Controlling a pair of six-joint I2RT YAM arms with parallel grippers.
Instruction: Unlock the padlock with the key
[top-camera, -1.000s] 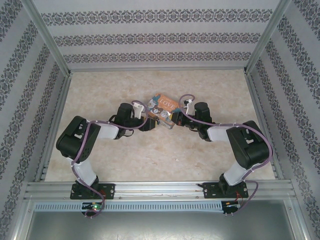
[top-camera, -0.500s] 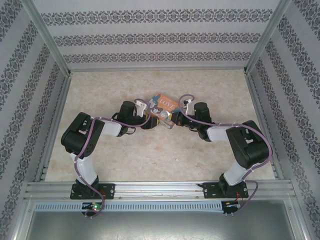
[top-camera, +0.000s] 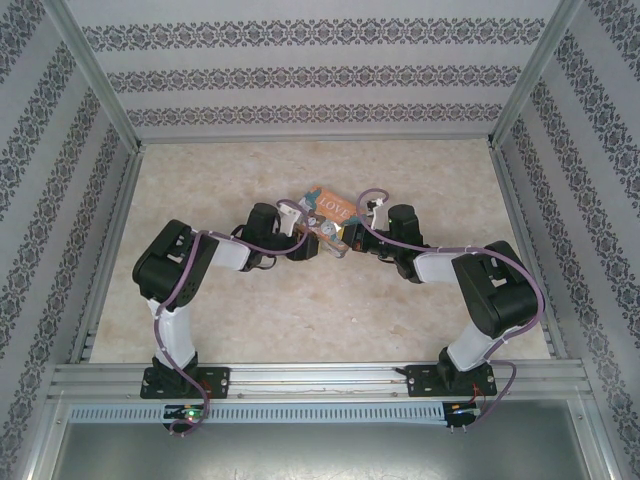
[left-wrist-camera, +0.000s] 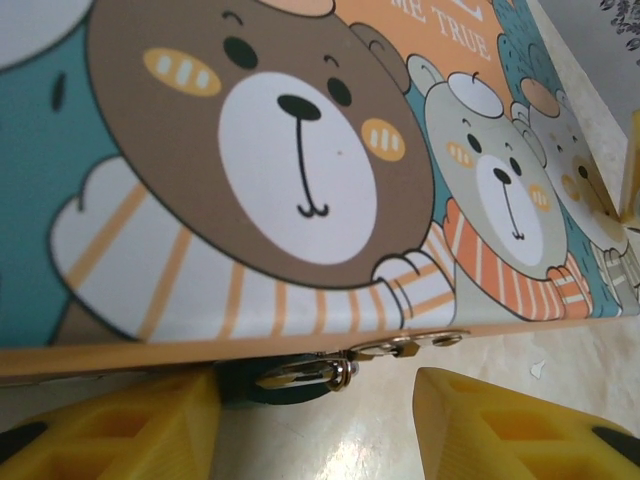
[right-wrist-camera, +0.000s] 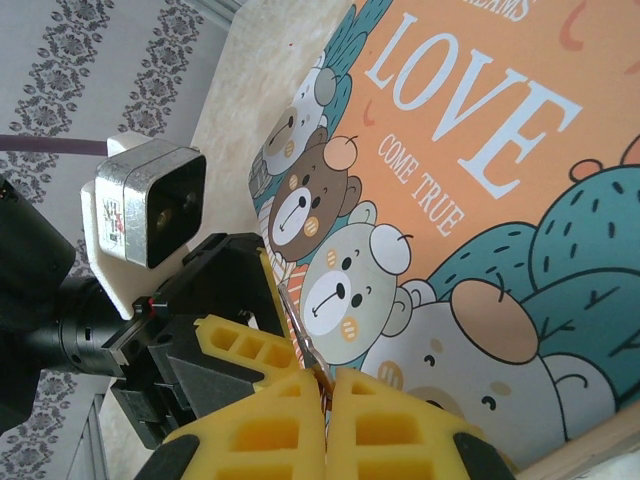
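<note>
The teal padlock hangs under the front edge of the orange "LOVE" tin, its silvery shackle hooked to the tin's metal hasp. My left gripper is open around it. One yellow finger is right beside the padlock body, and the other one stands apart on the far side. My right gripper is shut on the key, whose thin silvery blade points toward the left gripper's finger. From above, both grippers, left and right, meet at the tin's near edge.
The tin lies flat in the middle of the beige table. Patterned walls close in the back and both sides. The left wrist's camera housing sits close to my right fingers.
The left arm has moved right, closer to the tin's near edge, and its jaws have narrowed a little. The right arm has stayed still.
</note>
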